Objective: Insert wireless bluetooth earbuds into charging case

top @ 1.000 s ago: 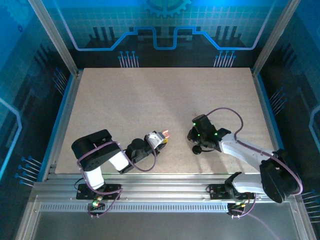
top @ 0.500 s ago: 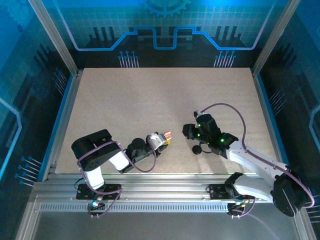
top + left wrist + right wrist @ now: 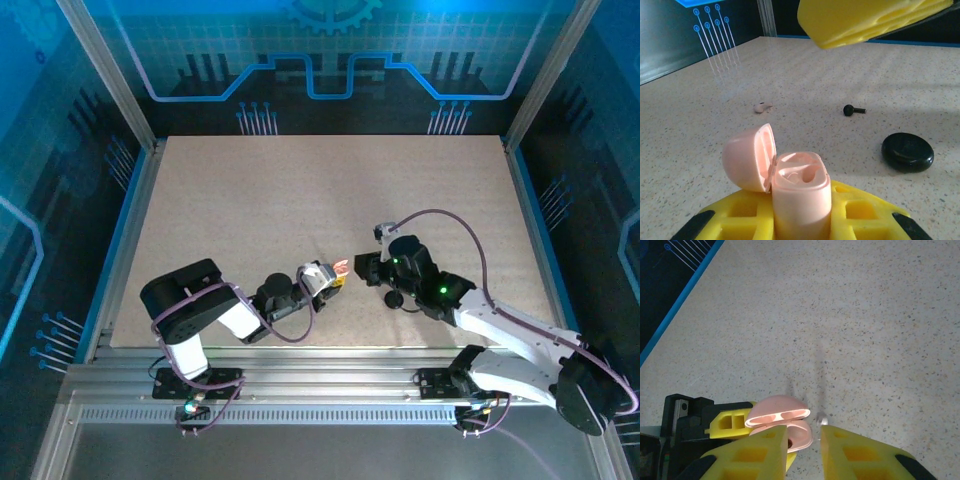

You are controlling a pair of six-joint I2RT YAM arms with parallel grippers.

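While the left claw (image 3: 333, 277) clamps the open pink charging case (image 3: 790, 185) near the table's (image 3: 300, 200) front, the right claw (image 3: 804, 430) hovers right by it, fingers (image 3: 760, 450) nearly together (pinching an earbud? can't tell), so I'd centre over a socket (image 3: 805, 175) and lower slowly.

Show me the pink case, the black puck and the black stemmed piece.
pink case (image 3: 801, 200), left wrist view, body front.
black puck (image 3: 907, 152), left wrist view, top.
black stemmed piece (image 3: 848, 110), left wrist view, bulb.

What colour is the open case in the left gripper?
The case is pale pink, lid and body alike; it shows best in the left wrist view.
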